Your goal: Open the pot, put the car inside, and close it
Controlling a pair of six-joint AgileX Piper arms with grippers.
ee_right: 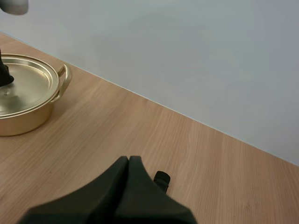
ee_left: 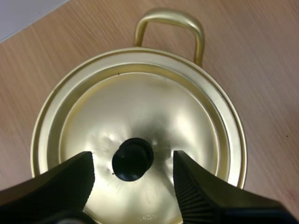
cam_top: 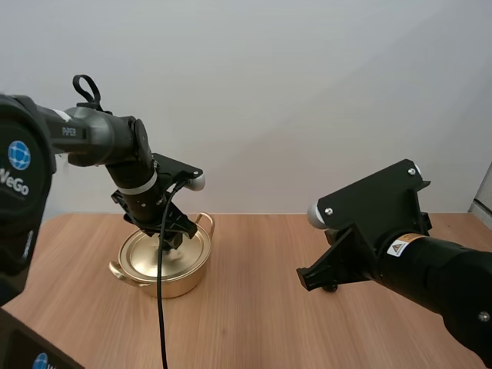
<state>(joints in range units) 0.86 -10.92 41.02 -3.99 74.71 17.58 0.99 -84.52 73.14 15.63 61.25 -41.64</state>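
Left gripper (cam_top: 171, 240) stands open, ribbed black fingers (ee_left: 196, 186) flanking the round black knob (ee_left: 133, 158) of a shiny, domed gold metal lid (ee_left: 140, 102) seated on the two-handled gold pot (cam_top: 165, 287) near the wood-grain table's (cam_top: 254, 323) far-left corner. Right gripper (ee_right: 128, 159), pressed into one wedge, hovers toward the right edge.

Light wooden tabletop (cam_top: 254, 315) with fine grain, set against a pale wall. Standing on it toward the left, a gold pot (cam_top: 181, 283) with two loop handles, lid (ee_left: 154, 107) seated flat on top. Farther right on the wood, a small dark object (ee_right: 162, 178), too small to identify.
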